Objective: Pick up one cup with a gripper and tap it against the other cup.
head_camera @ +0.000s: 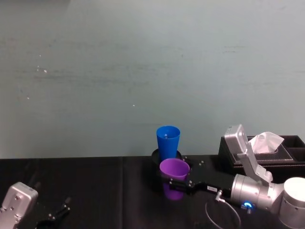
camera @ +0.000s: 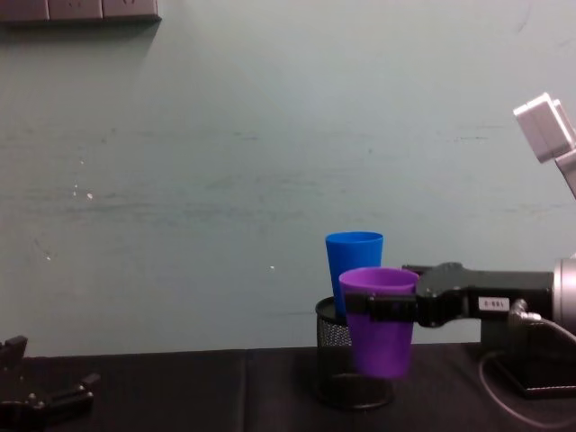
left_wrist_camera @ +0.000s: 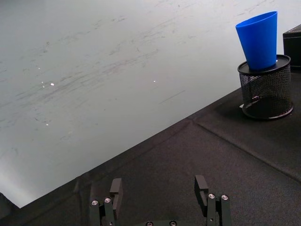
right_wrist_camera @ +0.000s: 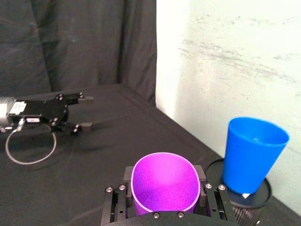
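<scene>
The plain purple tapered plastic tumbler (camera: 380, 346) stands upright, its long axis vertical, open mouth up and narrow base down. It hangs clear of the black cloth-covered surface (head_camera: 95, 191), with its base above the foot of the holder behind it in the chest view.

The right gripper (camera: 382, 306), a black flat-jawed clamp on a silver cylindrical arm with a glowing blue ring, reaches in level from the robot's right. It is pinched on the purple tumbler. The jaws press on opposite sides of the wall, a little below the rim, so the rim shows above them and most of the body hangs beneath. In the right wrist view the purple tumbler (right_wrist_camera: 164, 183) sits squarely between the two black fingers (right_wrist_camera: 129, 173), its mouth facing the camera.

The plain bright blue tapered plastic tumbler (camera: 353, 252) also stands mouth up. Its base is set on top of the upturned black wire-mesh pen holder (camera: 331, 337), just behind the purple tumbler and a little to the robot's left. The right wrist view shows a narrow gap between the two tumblers.

A black box with white tissue (head_camera: 286, 157) stands at the far right of the surface.

The left gripper (left_wrist_camera: 160, 190), small and dark, sits low at the robot's left with its fingers spread and nothing between them, well apart from both tumblers.
</scene>
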Robot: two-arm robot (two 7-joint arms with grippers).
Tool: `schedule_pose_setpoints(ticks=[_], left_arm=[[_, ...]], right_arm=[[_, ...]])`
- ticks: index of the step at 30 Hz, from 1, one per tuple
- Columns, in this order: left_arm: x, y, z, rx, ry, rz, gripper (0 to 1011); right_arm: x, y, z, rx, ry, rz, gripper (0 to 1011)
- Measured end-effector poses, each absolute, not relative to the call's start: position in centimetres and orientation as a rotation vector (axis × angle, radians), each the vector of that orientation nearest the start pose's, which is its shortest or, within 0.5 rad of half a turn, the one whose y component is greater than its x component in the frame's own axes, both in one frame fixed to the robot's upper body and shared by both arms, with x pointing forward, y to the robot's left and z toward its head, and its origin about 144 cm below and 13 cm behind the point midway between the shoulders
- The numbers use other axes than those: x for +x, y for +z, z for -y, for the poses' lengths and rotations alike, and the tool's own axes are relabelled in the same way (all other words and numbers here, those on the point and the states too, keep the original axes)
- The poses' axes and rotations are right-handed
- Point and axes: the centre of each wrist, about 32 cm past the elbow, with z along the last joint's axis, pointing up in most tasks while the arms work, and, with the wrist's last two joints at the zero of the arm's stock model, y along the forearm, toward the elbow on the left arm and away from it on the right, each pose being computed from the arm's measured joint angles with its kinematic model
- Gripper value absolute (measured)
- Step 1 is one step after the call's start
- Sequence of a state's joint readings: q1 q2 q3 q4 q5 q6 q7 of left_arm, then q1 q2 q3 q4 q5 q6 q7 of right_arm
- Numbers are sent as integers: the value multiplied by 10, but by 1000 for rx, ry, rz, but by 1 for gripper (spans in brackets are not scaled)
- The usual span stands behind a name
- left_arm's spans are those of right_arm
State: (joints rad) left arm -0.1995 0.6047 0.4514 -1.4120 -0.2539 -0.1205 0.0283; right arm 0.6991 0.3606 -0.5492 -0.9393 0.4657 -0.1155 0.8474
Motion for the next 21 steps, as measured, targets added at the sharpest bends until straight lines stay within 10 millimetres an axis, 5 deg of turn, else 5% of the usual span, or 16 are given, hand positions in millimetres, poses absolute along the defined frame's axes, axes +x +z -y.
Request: schedule_pose_setpoints(ticks=[21], left_arm=[[489,1140,-310,304,1248,285,1000]], right_arm=[[654,1218,266,-81,-536,80,751]])
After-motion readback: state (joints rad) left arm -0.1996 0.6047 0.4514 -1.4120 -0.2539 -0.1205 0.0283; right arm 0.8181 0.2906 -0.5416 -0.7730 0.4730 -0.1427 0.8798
